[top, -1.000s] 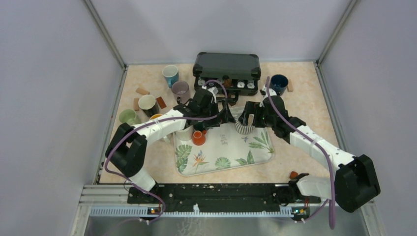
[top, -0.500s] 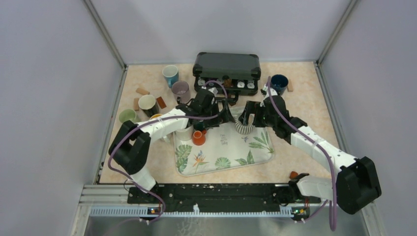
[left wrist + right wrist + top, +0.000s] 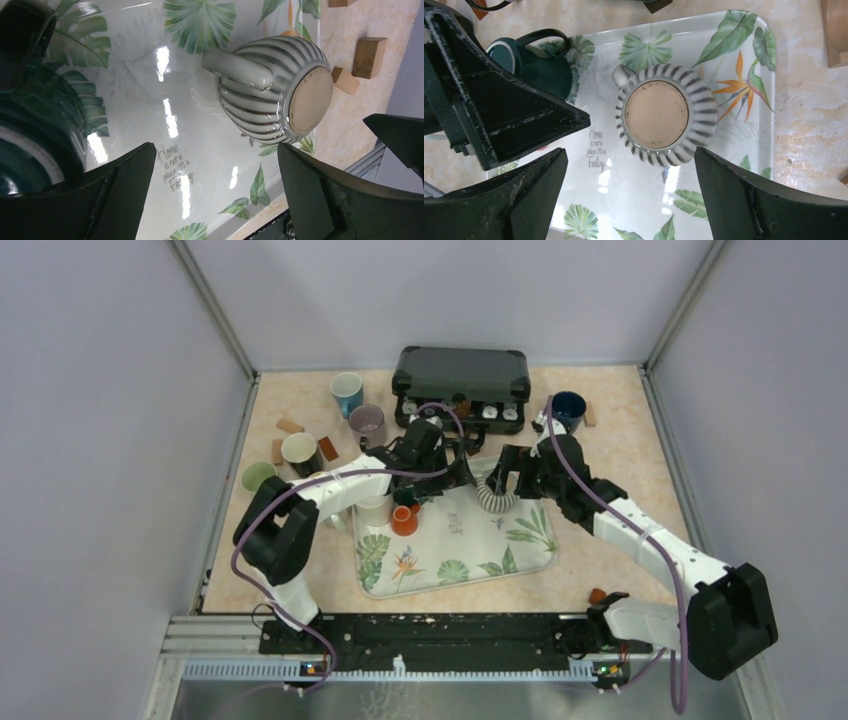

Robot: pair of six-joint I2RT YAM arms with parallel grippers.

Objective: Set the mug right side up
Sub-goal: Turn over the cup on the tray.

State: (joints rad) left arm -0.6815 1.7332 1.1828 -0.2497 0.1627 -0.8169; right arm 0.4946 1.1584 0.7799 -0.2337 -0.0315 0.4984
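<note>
We see the striped ribbed mug (image 3: 656, 114) sitting upside down on the leaf-printed tray (image 3: 744, 60), bare base up. Our left gripper (image 3: 215, 150) and right gripper (image 3: 629, 151) both hover near it, fingers spread wide and grasping nothing. A dark green mug (image 3: 541, 65) stands just beside it.

The mug (image 3: 492, 498) was round and fat, with grey and white stripes running down its bumpy sides. It stood upside down, with its mouth on the tray (image 3: 400, 575). Its flat bottom (image 3: 656, 114) faced up, and that part was plain tan with no shine. A small pale handle (image 3: 622, 75) stuck out from one side. The mug sat close to the far edge of the tray, a bit right of the middle.
</note>
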